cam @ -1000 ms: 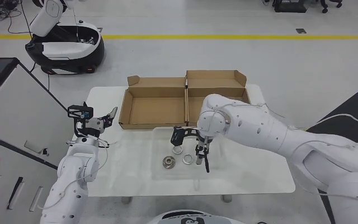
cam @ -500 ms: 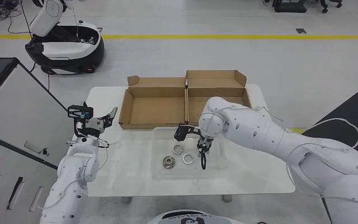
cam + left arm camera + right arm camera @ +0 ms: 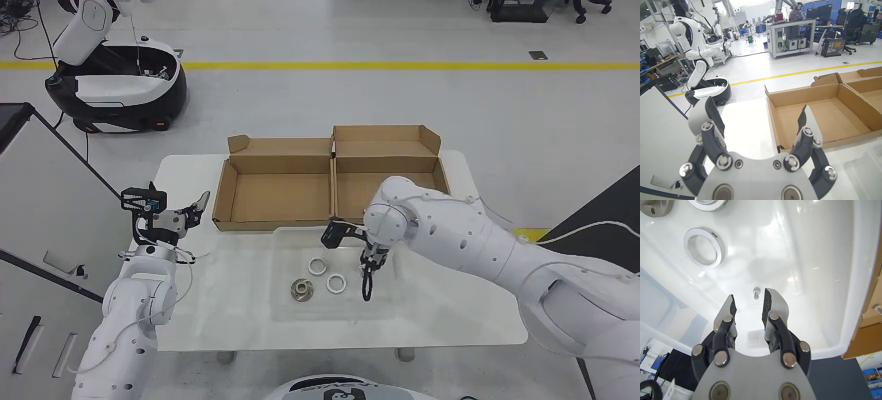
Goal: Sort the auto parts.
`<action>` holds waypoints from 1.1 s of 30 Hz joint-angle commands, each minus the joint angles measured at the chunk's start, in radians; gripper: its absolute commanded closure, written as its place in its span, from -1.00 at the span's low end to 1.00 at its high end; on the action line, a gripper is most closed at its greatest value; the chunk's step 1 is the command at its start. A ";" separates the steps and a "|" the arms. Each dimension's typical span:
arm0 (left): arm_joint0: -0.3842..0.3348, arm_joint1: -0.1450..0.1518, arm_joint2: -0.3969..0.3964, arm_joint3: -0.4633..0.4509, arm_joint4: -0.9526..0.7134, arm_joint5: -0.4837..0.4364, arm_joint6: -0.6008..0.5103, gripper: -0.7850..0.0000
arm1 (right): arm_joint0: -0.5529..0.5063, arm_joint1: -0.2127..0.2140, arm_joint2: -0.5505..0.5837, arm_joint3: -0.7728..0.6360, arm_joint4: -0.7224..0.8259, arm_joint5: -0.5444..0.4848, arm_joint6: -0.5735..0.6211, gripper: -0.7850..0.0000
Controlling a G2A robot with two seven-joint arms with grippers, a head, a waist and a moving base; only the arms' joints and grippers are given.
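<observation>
A white tray holds two silver rings and a flanged metal part. My right gripper hangs open just above the tray floor. In the right wrist view, a small silver bolt lies between the tips of the right gripper, not touched by either. A ring lies farther off, with a second ring and the flanged part beyond it. My left gripper is held open and empty above the table's left end.
Two open cardboard boxes stand side by side behind the tray. A bolt lies in the box next to the tray rim. Another robot on a wheeled base stands on the floor beyond.
My right arm has shifted a little to the right over the tray, its gripper moving lower and partly closing. The left arm has kept still.
</observation>
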 commanded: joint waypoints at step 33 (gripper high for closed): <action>0.000 0.000 0.000 0.000 0.000 0.000 0.000 -1.00 | -0.087 0.021 0.069 -0.039 -0.080 0.024 0.012 0.33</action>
